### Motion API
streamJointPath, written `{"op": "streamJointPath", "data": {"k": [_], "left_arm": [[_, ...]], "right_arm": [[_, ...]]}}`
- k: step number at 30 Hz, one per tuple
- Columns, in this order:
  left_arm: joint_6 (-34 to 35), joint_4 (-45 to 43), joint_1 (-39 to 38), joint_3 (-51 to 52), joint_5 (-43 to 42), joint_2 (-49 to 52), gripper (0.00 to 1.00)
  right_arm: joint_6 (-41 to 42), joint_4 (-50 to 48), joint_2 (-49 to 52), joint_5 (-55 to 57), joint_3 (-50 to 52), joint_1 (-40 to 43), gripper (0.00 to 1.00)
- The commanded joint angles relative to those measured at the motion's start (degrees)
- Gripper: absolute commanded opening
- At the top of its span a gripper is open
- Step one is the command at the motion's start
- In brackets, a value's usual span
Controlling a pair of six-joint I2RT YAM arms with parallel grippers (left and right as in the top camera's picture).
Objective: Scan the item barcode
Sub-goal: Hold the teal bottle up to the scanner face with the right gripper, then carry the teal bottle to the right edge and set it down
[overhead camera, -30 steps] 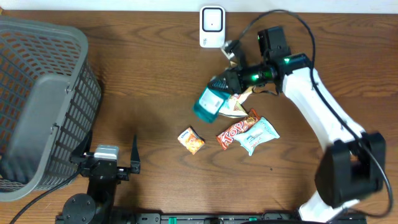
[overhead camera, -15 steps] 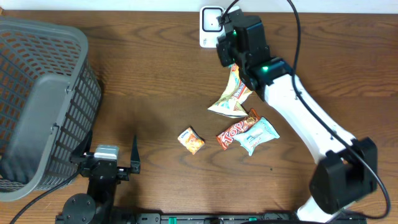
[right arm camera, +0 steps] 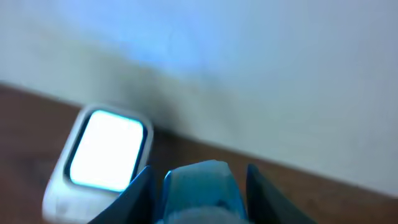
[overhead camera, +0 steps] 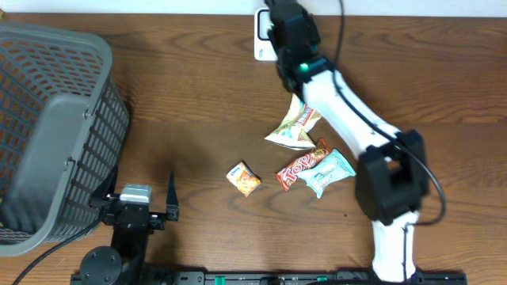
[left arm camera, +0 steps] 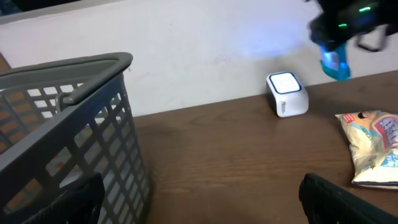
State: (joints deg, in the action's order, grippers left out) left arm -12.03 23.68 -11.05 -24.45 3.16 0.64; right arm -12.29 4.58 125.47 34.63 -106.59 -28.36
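The right end effector is closed on a teal pack, holding it in the air just above the scanner and a little to its right, close to the wall behind it. The left end effector stands wide open and empty, well away from the scanner at the front of the surface, beside the basket.

In the left wrist view the pack hangs below the fingers with its long axis roughly up and down, the free end pointing at the surface just behind the scanner. In the right wrist view only that narrow end shows, so which face carries the barcode cannot be told.

What could go wrong, as I judge it:
1. No read, if the barcode face is turned away from the lit window, or the pack stays to the right of the scanner rather than over it
2. No read from a tilted or wavering pack; the right wrist view is blurred
3. A bump that shoves the scanner, if the arm drops lower
4. The pack twisting in a grip that seems to hold only 1 end
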Motion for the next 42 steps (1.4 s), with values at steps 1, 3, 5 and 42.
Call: {"op": "streamJointPath", "data": {"k": [1,3,5,42], "left_arm": [[0.3,-0.1,-0.2,-0.1,-0.1,0.0,1.00],[0.3,-0.1,-0.2,-0.1,-0.1,0.0,1.00],[0.3,-0.1,-0.2,-0.1,-0.1,0.0,1.00],[0.3,-0.1,-0.2,-0.1,-0.1,0.0,1.00]], "right_arm": [[-7.1,-1.9,5.8,9.6,-8.5,-2.1,0.01],[-11.0,-3.9,10.6,12.5,-13.6,-2.9,0.01],[-15.2,-6.6,15.0,15.0,-18.1,-3.5,0.01],[-14.0,24.1,13.2,23.9,-31.2,7.1,0.01]]}}
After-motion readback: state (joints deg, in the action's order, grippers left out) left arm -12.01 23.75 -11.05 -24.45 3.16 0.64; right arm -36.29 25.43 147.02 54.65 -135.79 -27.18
